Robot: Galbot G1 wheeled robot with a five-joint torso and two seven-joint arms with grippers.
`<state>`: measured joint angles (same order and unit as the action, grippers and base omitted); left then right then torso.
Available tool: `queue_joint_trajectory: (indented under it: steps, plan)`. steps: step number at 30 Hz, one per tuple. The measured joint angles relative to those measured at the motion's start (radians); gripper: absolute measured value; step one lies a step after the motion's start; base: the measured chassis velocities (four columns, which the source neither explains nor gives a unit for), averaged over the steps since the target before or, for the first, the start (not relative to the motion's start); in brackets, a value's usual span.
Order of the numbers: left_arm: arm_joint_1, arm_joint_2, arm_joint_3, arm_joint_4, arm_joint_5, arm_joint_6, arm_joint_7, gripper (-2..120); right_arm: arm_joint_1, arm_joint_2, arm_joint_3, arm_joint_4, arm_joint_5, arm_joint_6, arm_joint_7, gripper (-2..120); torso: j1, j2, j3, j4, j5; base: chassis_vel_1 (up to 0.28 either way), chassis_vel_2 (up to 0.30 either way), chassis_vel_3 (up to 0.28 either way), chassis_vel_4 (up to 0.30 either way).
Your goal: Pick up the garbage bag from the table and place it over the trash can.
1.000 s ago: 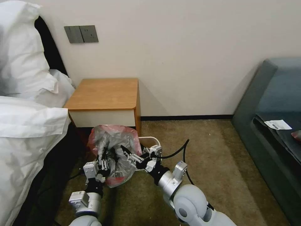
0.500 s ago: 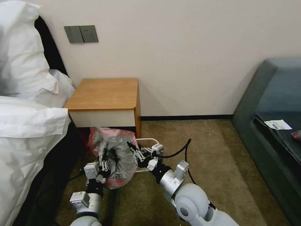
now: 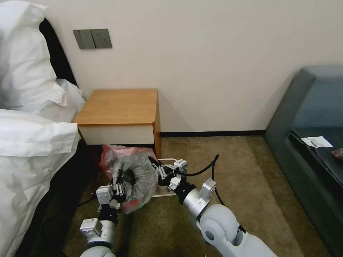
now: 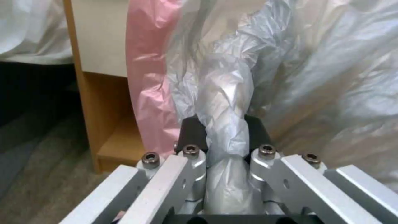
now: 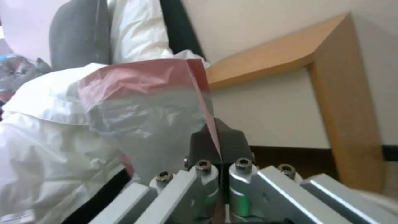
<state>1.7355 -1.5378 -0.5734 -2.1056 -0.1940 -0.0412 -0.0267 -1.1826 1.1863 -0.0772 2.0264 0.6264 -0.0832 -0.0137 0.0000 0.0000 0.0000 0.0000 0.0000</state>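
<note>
The garbage bag (image 3: 137, 173), crinkly grey plastic with a pink-red band, hangs low in front of the table (image 3: 121, 107), stretched between both grippers. My left gripper (image 3: 118, 186) is shut on a bunched grey fold (image 4: 226, 124) at the bag's near left side. On the bag's right side, my right gripper (image 3: 156, 167) is shut on the thin pink rim (image 5: 209, 121). The trash can sits under the bag on the carpet, mostly hidden. Just a strip of its pale rim (image 3: 168, 159) shows beside the right gripper.
A bed with white bedding (image 3: 32, 135) stands close on the left. A grey sofa (image 3: 314, 142) with a paper slip on it lies to the right. Open carpet (image 3: 243, 178) stretches between them. A black cable (image 3: 209, 167) loops off the right wrist.
My right gripper has moved slightly away from the left one and shut on the bag's rim. The bag sits lower. The left gripper has barely moved.
</note>
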Motion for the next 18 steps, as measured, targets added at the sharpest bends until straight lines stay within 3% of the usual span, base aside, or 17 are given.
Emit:
queue_joint_trajectory:
  steps: [10,18]
  plan:
    - [0.019,0.011,-0.008,-0.014,-0.014,-0.013,0.008,9,-0.007,-0.054,0.05,0.001,-0.002,0.037,0.0,0,0.0,0.0,0.0,0.0,0.0,0.0,0.0,0.0,0.0]
    - [0.038,0.032,-0.023,-0.059,-0.098,-0.012,0.025,9,-0.029,-0.108,0.094,0.006,-0.004,0.067,0.005,0,0.0,0.0,0.0,0.0,0.0002,0.0,0.0,0.0,0.0]
